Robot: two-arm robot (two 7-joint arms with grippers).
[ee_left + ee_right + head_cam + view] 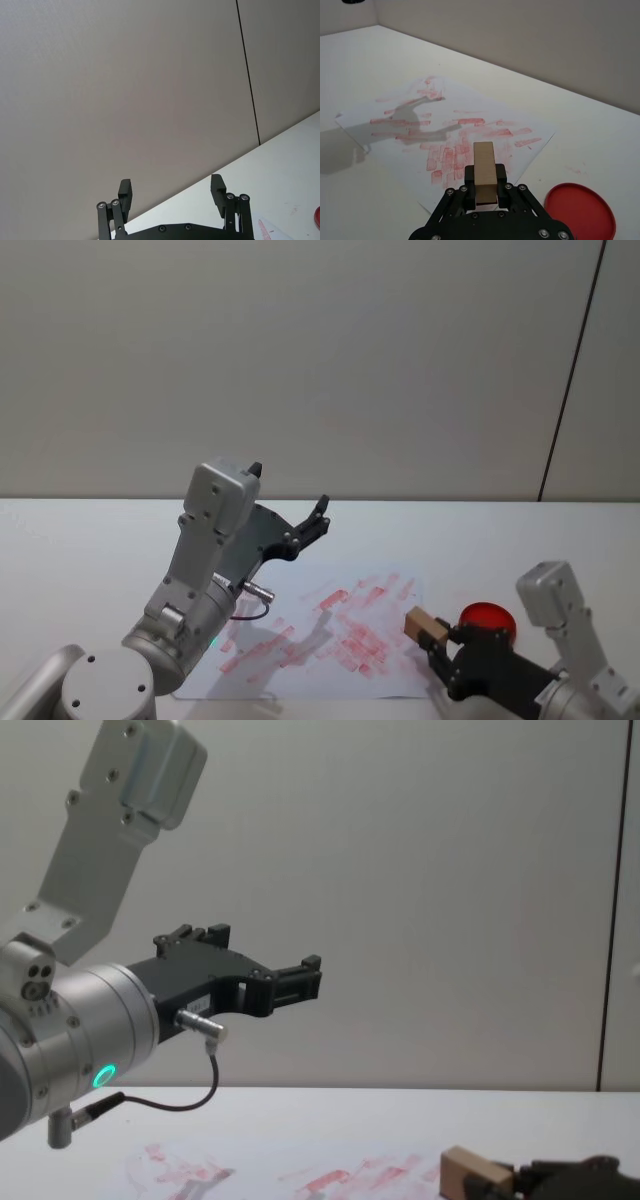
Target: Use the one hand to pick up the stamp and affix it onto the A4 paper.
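The head view takes in the whole layout: the A4 paper lies flat on the white counter toward its near edge, and the round red ink pad sits just beside the sheet's right edge, nearer the counter's right end. The right wrist view adds the detail of the sheet, which is white and smeared across most of its middle with red and pink rectangular stamp marks and streaks. A grey shadow of an arm falls over its left part. The chest view shows heights from the side. The left arm is raised well above the counter. The stamp sits low, close to the sheet, though whether it touches the paper cannot be told. The stamp is a small rectangular block of light tan wood with a plain, smooth face. The right jaws are closed on its rear part, one on each long side, so that most of the block projects forward beyond their tips. In the head view the stamp is over the right edge of the paper, between the stamp marks and the ink pad, with the right arm coming in from the counter's near right corner. The left jaws stand spread apart with nothing between them, pointing toward the back wall above the counter's far edge and well apart from the stamp.
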